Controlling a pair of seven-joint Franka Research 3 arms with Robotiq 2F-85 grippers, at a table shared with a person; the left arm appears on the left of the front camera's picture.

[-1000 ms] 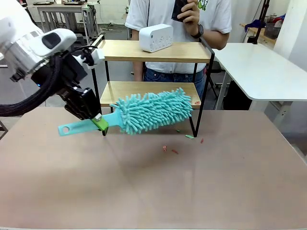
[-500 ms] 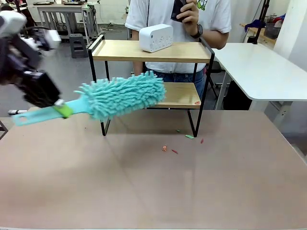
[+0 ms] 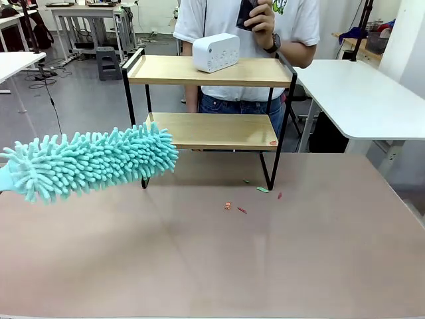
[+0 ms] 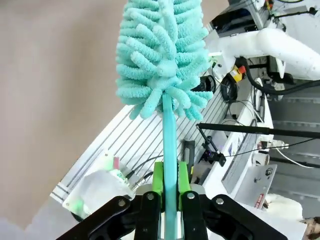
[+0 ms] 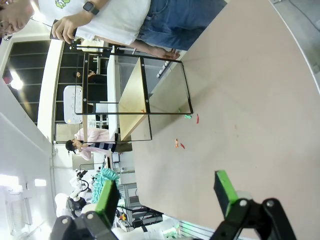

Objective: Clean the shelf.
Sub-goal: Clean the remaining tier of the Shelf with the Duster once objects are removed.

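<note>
**Duster (image 3: 89, 163) gripped beside the shelf (image 3: 212, 131)**

The left pincer (image 4: 170, 182) clamped the teal duster's handle between its green pads (image 4: 158, 177). The fluffy head hung over the worktop's (image 3: 212, 266) left side, its tip near the shelf's left legs. The shelf stood at the worktop's far side (a white box (image 3: 216, 52) on top). The right pincer (image 5: 167, 192) gaped, holding nothing.

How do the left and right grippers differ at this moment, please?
The left gripper has its jaws shut, while the right gripper has its jaws wide apart. The left gripper clamps the teal duster by its handle between its pads; the right gripper holds nothing. Both have black fingers with green pads.
</note>
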